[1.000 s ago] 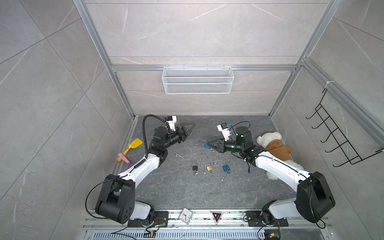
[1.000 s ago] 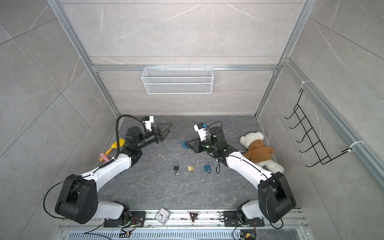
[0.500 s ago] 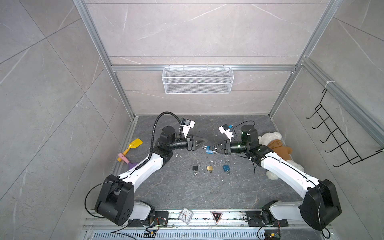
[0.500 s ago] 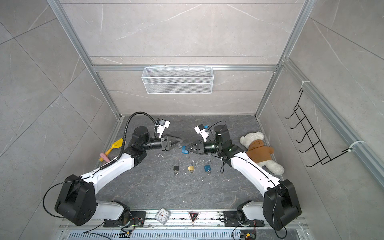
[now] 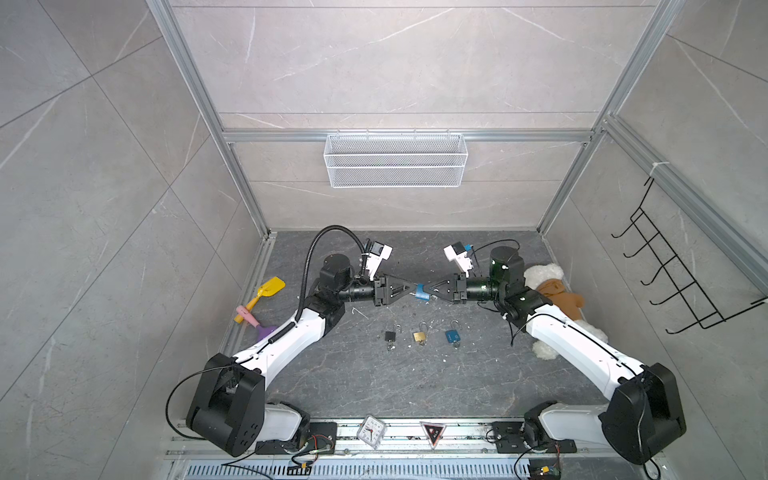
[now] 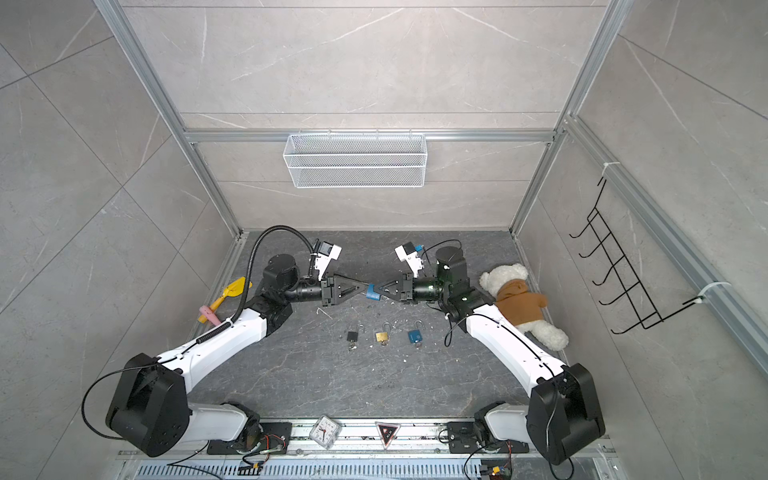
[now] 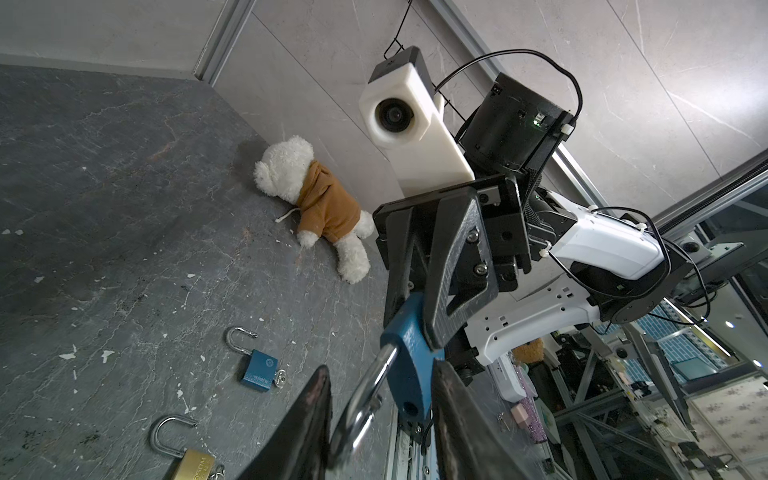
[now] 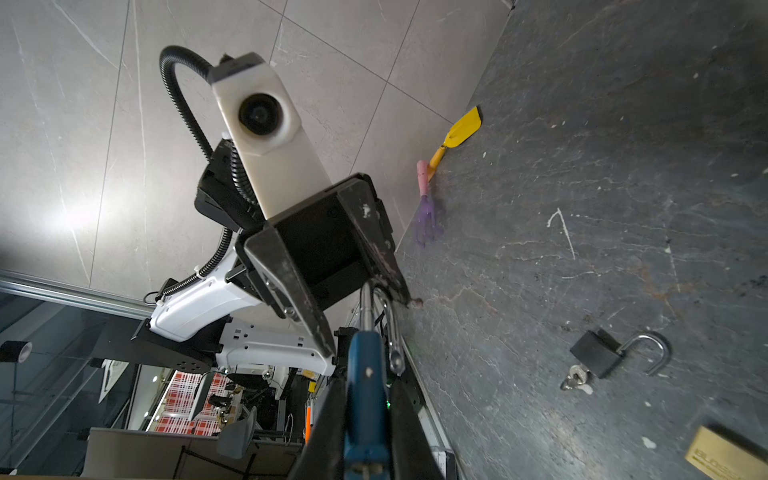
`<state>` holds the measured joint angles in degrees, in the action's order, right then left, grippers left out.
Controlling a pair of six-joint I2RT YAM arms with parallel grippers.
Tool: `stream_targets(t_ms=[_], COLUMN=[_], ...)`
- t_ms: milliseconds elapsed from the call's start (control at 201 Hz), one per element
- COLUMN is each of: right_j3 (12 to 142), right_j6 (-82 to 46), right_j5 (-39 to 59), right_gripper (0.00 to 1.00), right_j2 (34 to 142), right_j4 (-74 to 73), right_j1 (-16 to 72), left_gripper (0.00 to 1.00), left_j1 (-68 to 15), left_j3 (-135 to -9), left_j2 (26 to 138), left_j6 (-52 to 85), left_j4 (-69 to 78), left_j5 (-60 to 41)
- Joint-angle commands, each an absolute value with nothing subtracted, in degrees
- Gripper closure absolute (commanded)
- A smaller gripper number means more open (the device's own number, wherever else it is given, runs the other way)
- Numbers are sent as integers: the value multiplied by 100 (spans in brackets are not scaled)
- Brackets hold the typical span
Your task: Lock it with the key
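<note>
A blue padlock [image 5: 422, 292] [image 6: 372, 292] hangs in the air above the middle of the floor, between both grippers. My right gripper [image 5: 430, 291] [image 8: 368, 386] is shut on its blue body [image 8: 365, 374]. The silver shackle [image 7: 365, 386] [image 8: 390, 328] is swung out, its free end clear of the body. My left gripper [image 5: 415, 289] [image 7: 380, 374] faces the right one with its jaws narrowed around the lock, one pad against the shackle and the other against the body [image 7: 409, 357]. This lock's key does not show clearly.
Three open padlocks lie in a row on the floor below: black [image 5: 390, 336], brass [image 5: 419, 336], blue [image 5: 452, 335], each with a key in it. A teddy bear [image 5: 552, 291] lies right. A yellow toy shovel [image 5: 266, 291] and purple rake [image 5: 257, 324] lie left.
The left arm swung inward until the grippers met over the floor's middle. The left jaws narrowed around the padlock that the right gripper holds.
</note>
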<state>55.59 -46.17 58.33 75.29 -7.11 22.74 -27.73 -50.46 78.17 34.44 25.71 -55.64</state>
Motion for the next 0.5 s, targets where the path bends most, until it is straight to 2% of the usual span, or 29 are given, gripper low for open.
stream_targets(t_ms=[0,204,498], right_j3=[5511,5498,5528], right_j6=[-4686,-4524,-4061], right_j5=[5906,5963,5926], right_gripper=[100,100,100], right_j2=[7356,7456,7634], right_j4=[-1061,-995,-669], right_j1=[2229,2232,2224], left_gripper=[64,81,88], left_j1=[-2807,-2810,-2814], left_j3=[-4910,-4855,-4742], left_j2=[7805,7791,7857], left_j6=[3641,3936,4350], left_j4=[3011,3260,3793], left_j5=[-5700,-5491,-5502])
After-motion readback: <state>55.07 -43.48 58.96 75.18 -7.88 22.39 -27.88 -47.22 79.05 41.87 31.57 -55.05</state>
